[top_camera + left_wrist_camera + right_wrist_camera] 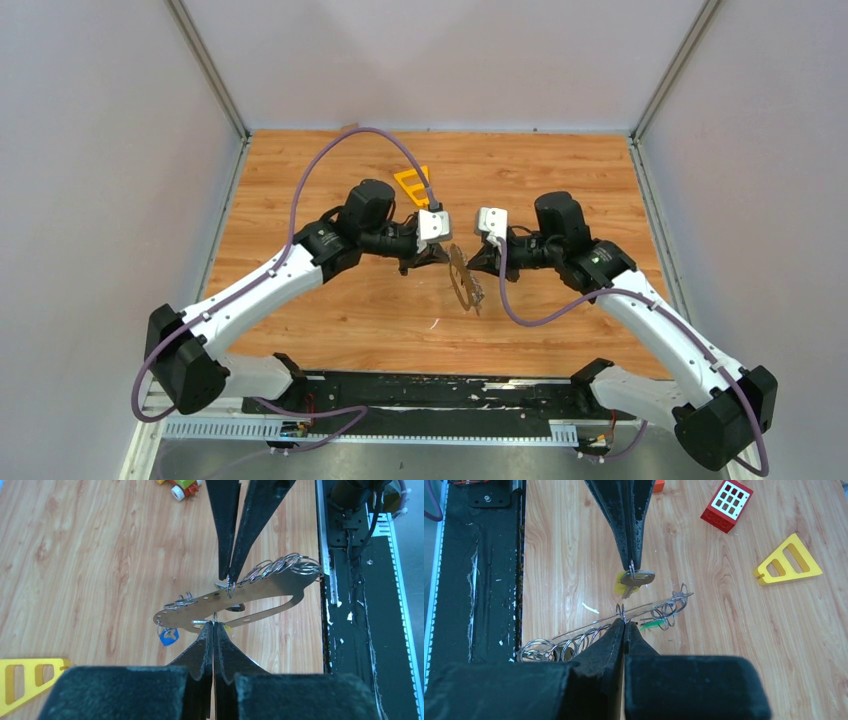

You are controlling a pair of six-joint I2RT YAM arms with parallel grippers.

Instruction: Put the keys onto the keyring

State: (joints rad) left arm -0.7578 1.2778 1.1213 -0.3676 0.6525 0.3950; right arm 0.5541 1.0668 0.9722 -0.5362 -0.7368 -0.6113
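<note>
While the left hand (pixel 632 568) pinches the small loop of a grey-headed key (pixel 641 576) with its fingers pressed together, the right hand (pixel 624 622) is clamped on a wire ring at the edge of the keyring (pixel 270 589). The keyring hangs between both hands, over the middle of the wooden surface (pixel 340 320). A blue tag (pixel 169 637) and a green tag (pixel 651 625) dangle from it. A yellow triangular frame (pixel 412 183) lies farther back.

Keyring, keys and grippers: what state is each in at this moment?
left gripper: shut on yellow key.
right gripper: shut on keyring.
keyring: held in the air by right gripper.
yellow key: dangling by its small ring.
blue key: hanging on the keyring.
</note>
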